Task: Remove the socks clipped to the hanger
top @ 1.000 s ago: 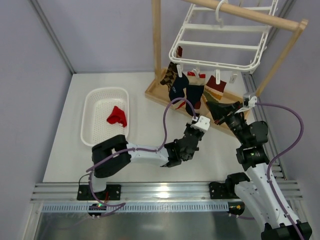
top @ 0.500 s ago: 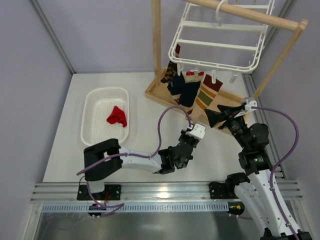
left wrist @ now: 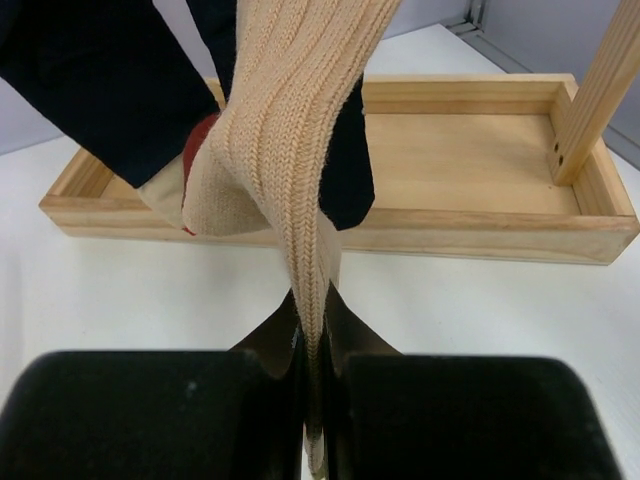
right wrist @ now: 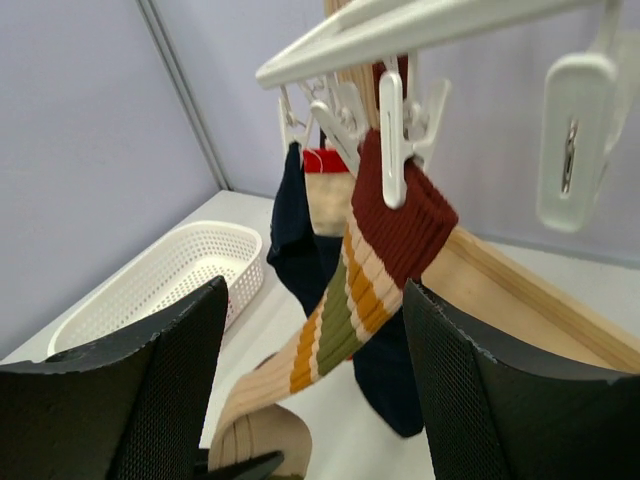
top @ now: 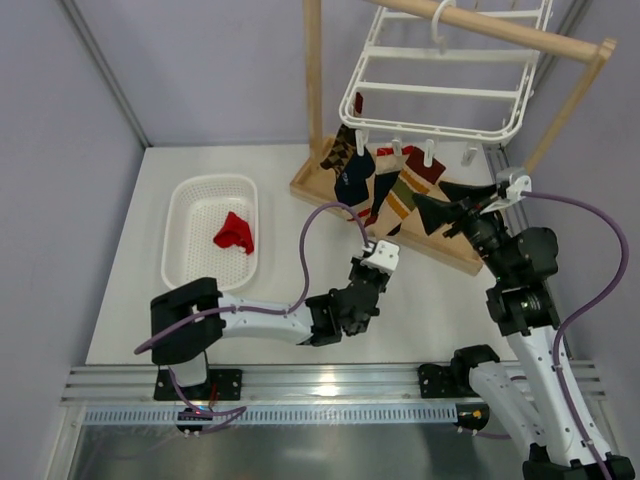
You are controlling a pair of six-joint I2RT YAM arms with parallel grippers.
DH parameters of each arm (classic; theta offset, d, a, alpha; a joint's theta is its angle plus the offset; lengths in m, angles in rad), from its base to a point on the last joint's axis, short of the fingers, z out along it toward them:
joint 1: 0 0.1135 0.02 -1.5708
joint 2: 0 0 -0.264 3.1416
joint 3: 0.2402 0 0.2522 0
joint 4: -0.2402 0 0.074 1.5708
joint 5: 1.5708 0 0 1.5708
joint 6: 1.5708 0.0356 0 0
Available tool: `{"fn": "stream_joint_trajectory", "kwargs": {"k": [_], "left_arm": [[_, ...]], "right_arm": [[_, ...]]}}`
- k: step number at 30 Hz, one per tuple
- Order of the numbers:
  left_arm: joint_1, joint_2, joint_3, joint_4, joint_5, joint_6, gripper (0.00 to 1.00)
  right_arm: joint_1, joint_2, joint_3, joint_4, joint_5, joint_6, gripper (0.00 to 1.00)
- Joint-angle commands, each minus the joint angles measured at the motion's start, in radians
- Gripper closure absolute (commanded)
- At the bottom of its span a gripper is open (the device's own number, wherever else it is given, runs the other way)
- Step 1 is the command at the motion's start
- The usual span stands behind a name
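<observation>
The white hanger [top: 440, 95] hangs from a wooden rail, with socks clipped along its near rim. They are a brown-black argyle sock [top: 338, 150], a navy sock [top: 352, 182], a navy-and-cream sock with a red top and a cream sock with maroon, orange and green stripes [top: 405, 192]. My left gripper [top: 383, 238] is shut on the cream sock's toe [left wrist: 312, 330], and the fabric is stretched taut. My right gripper [right wrist: 315, 300] is open, its fingers either side of the striped sock [right wrist: 370, 290] below its white clip [right wrist: 392, 140], not touching it. A red sock [top: 233, 232] lies in the basket.
The white slotted basket [top: 190, 205] sits at the left. The wooden stand's tray base [left wrist: 480, 150] lies just behind the socks, with its post [top: 313, 80] and slanted rail [top: 500, 30] above. An empty clip [right wrist: 572, 140] dangles to the right of the striped sock.
My right gripper has opened and lifted toward the hanger's rim. My left gripper has drawn back toward the near left with the cream sock, pulling it taut.
</observation>
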Motion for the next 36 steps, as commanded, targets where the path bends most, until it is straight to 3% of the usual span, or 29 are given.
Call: {"fn": "stream_joint_trajectory", "kwargs": {"k": [1,10,21,36], "left_arm": [[-0.002,-0.044,-0.016,0.004,-0.026,-0.054,1.00],[-0.002,-0.064,-0.036,0.009,-0.017,-0.068,1.00],[-0.002,-0.083,-0.055,0.009,-0.025,-0.063,1.00],[-0.002,-0.090,-0.067,0.003,-0.025,-0.072,1.00]], "right_arm": [[0.007,0.031,0.097,0.033,-0.014,-0.028,0.28],[0.007,0.210,0.241,0.026,-0.023,-0.078,0.28],[0.005,0.257,0.264,0.027,0.052,-0.134,0.28],[0.004,0.367,0.310,0.153,-0.011,-0.108,0.29]]}}
